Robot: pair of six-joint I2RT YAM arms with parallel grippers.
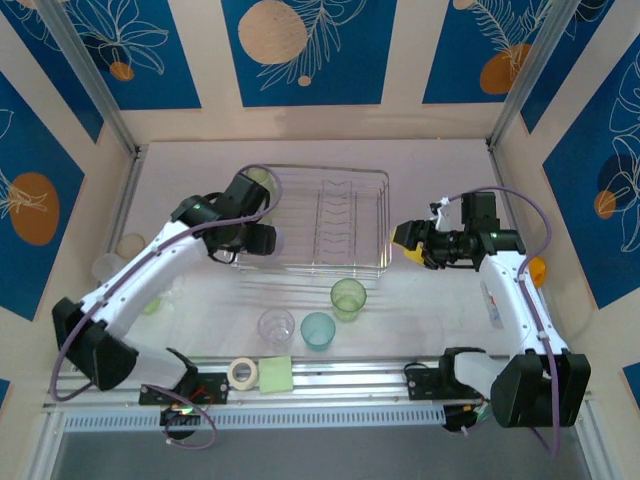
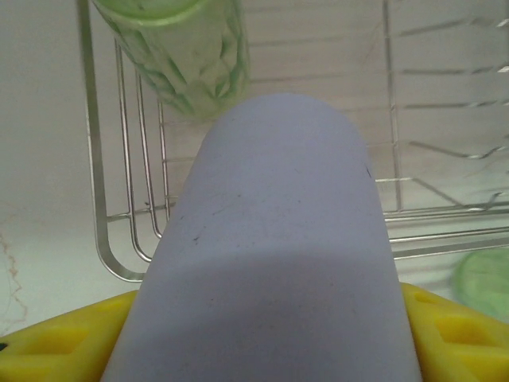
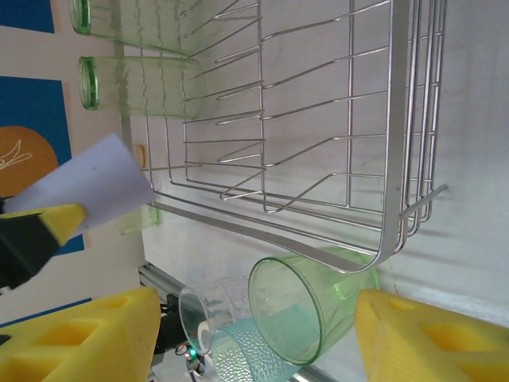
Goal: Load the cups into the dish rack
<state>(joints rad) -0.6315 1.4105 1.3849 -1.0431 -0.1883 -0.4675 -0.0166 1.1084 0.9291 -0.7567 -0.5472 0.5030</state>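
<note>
From above, the left arm reaches diagonally up to the dish rack (image 1: 340,225), centre frame, left gripper (image 1: 265,240) at its lower-left corner. Its wrist camera adds the lavender cup (image 2: 270,239) between yellow pads (image 2: 56,342), covering any contact, so grip cannot be told. The right wrist view adds two light green cups (image 3: 135,79) behind the wires, one cropped. The right gripper (image 1: 408,243), elbow bent, gapes empty beside the rack; green cup (image 1: 348,298), clear cup (image 1: 276,327) and teal cup (image 1: 318,330) stand below.

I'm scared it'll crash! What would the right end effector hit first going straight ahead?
Probably the dish rack, at its near right corner; the light green cup sits close beside that line. Depth's unclear.
</note>
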